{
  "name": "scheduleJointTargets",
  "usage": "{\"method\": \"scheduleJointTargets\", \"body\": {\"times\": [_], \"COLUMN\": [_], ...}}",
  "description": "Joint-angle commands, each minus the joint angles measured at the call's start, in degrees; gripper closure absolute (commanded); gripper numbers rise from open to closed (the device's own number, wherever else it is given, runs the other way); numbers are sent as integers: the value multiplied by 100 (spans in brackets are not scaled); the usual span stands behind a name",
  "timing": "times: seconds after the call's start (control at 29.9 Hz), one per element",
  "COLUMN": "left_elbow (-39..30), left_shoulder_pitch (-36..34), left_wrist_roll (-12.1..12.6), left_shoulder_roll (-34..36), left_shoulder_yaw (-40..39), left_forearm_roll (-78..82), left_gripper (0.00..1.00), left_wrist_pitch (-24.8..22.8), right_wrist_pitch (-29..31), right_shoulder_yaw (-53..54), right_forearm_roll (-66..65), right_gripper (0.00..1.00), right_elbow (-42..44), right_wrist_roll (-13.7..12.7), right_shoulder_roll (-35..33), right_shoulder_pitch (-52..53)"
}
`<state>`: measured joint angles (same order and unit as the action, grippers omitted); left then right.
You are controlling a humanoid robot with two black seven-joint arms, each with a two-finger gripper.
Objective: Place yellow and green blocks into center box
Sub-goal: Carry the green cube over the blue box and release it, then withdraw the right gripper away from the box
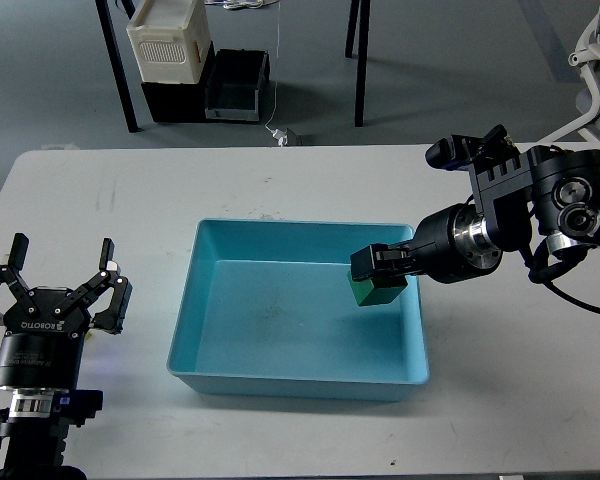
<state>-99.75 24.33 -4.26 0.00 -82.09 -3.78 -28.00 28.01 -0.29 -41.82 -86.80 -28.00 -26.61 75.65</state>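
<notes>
Down at eight o'clock our left gripper (pixel 58 275) waits wide open, holding nothing. Our right gripper (pixel 375 262) pinches the green block (pixel 376 291) inside the blue tray (pixel 295 380), at three o'clock. We should go low, then let go softly. We cannot see the yellow block.

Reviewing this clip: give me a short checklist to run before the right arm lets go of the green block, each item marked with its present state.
1. Green block held by right gripper: ok.
2. Block over the inside of the blue tray, near its right wall: ok.
3. Block resting on the tray floor: cannot tell.
4. Tray floor beneath the block bare: ok.
5. Left gripper open, on the table left of the tray, out of the way: ok.
6. Yellow block located: not ok, not in view.
</notes>
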Motion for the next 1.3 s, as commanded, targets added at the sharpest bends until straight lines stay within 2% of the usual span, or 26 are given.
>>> {"method": "scheduleJointTargets", "body": {"times": [0.0, 0.1, 0.23, 0.3, 0.5, 0.8, 1.04, 1.2, 1.27], "left_elbow": [0, 0, 0, 0, 0, 0, 8, 9, 9], "left_shoulder_pitch": [11, 2, 2, 2, 2, -7, -7, -7, -7], "left_wrist_roll": [-66, -66, -66, -66, -66, -66, -66, -66, -66], "left_shoulder_roll": [0, 0, 0, 0, 0, 0, 0, 0, 0], "left_shoulder_yaw": [0, 9, 18, 35, 44, 53, 53, 44, 44], "left_forearm_roll": [0, 0, 0, 0, 0, 0, 0, 0, 0], "left_gripper": [0, 0, 0, 0, 0, 0, 0, 0, 0], "left_wrist_pitch": [0, 0, 0, 0, 0, 0, 0, 0, 0], "right_wrist_pitch": [-1, -1, -1, -1, -1, -1, -1, -1, -1], "right_shoulder_yaw": [-85, -138, -112, -103, 55, 1135, 2480, 2771, 2937], "right_forearm_roll": [-11, -133, -257, -239, -195, 691, 1702, 2976, 3039], "right_gripper": [83, 76, 48, 0, 0, 0, 0, 0, 0], "right_elbow": [242, 506, 638, 638, 700, 946, 1735, 2255, 2404], "right_wrist_roll": [0, 0, 0, 0, 0, 0, 0, 0, 0], "right_shoulder_roll": [348, 647, 833, 842, 763, 394, 261, 34, -142], "right_shoulder_pitch": [-50, -226, -270, -262, -244, -191, -270, -340, -393]}}
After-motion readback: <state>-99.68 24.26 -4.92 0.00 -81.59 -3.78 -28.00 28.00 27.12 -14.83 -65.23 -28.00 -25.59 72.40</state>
